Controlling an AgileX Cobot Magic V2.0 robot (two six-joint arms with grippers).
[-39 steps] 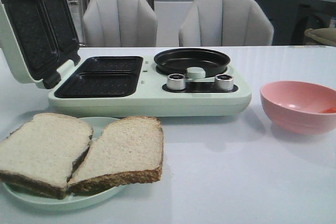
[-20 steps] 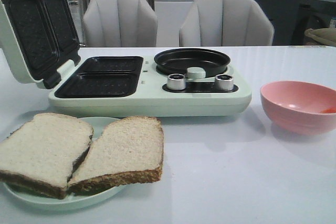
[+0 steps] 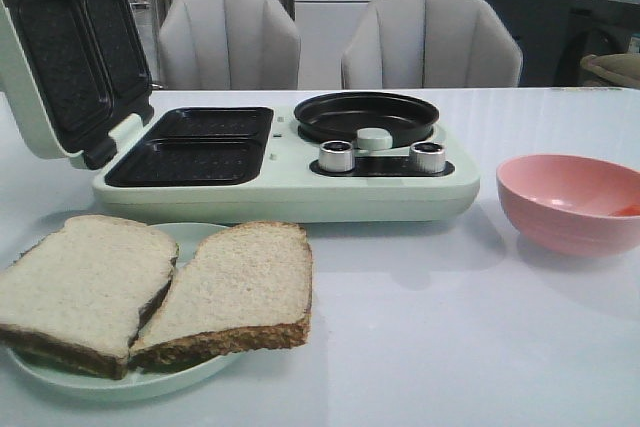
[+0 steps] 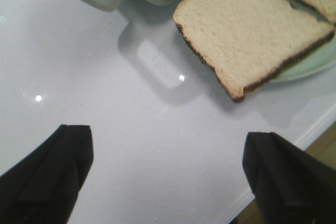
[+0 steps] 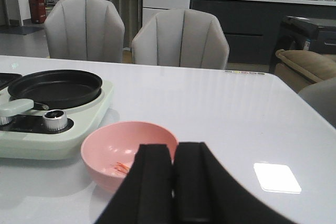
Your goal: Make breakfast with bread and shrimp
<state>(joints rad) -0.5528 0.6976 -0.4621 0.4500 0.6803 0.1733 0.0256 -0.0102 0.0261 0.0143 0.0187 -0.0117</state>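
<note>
Two slices of bread lie on a pale green plate at the front left of the table. The left wrist view shows one slice beyond my left gripper, which is open and empty above bare table near its edge. A pink bowl stands at the right; an orange bit of shrimp shows inside it, also in the right wrist view. My right gripper is shut and empty, just in front of the bowl. Neither gripper shows in the front view.
A pale green breakfast maker stands mid-table with its lid open, two black waffle plates, a round black pan and two knobs. Two grey chairs stand behind the table.
</note>
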